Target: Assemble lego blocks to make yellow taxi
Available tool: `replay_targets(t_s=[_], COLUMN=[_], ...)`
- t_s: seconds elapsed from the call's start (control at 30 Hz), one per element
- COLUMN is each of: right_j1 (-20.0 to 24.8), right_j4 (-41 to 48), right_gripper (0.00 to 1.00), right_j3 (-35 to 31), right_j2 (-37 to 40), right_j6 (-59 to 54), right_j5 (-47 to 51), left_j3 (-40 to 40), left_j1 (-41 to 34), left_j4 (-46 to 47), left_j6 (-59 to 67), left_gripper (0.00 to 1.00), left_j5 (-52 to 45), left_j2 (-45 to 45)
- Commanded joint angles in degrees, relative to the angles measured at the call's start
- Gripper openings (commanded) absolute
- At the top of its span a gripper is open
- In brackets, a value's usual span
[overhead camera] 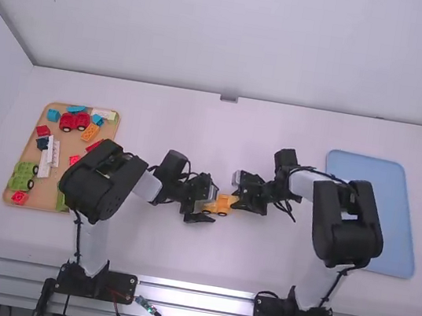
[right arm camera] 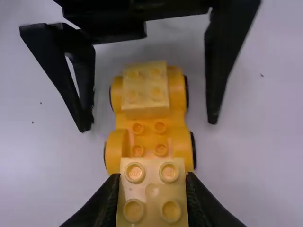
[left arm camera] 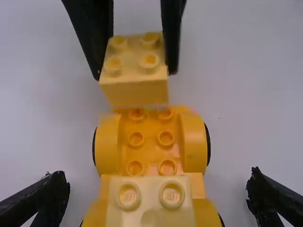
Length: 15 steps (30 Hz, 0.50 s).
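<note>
Left tool (overhead camera: 207, 204) wide, clear of chassis (left arm camera: 151, 150) edges

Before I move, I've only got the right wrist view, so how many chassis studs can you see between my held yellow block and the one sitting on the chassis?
Observer: From the left wrist view, six studs, in three pairs along the orange-yellow chassis.

Operator: Okay, where are the other blocks?

Observer: In the brown tray, on the left side of the table.

Operator: What's over on the right?

Observer: A light blue tray lies there.
</note>
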State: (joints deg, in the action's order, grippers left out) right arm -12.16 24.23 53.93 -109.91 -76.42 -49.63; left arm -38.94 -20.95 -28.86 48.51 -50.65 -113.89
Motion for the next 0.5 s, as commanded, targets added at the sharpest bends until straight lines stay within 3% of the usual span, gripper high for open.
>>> replay_targets(t_s=[0.0,0.1,0.13,0.2,0.33,0.47], right_j1=[-1.0,-1.4,-1.9,-2.6,-2.9,-3.0], right_j4=[0.5,0.9,1.4,1.7,-1.7,-10.5], right_gripper=[0.05,0.04,0.04,0.02,0.00,0.00], right_j3=[0.8,0.7,0.7,0.5,-2.1,-7.3], right_j2=[2.5,3.8,4.9,6.5,9.7,12.5], right_j6=[1.7,1.6,1.6,1.4,3.6,8.7], right_j5=[0.0,0.0,0.0,0.2,0.7,2.2], left_j3=[0.3,0.6,0.6,0.5,0.3,0.4], left_j1=[0.1,-0.1,-0.1,0.2,0.3,0.3], left_j4=[-0.2,-0.4,-0.3,-0.3,-0.1,-0.1], left_j6=[-1.2,-1.1,-1.1,-1.2,-1.2,-1.1], left_gripper=[0.98,0.90,0.79,0.70,0.64,0.62], left_j5=[0.5,0.6,0.5,0.6,0.6,0.5], left_j2=[-0.5,-0.5,-0.5,-0.5,-0.5,-0.5])
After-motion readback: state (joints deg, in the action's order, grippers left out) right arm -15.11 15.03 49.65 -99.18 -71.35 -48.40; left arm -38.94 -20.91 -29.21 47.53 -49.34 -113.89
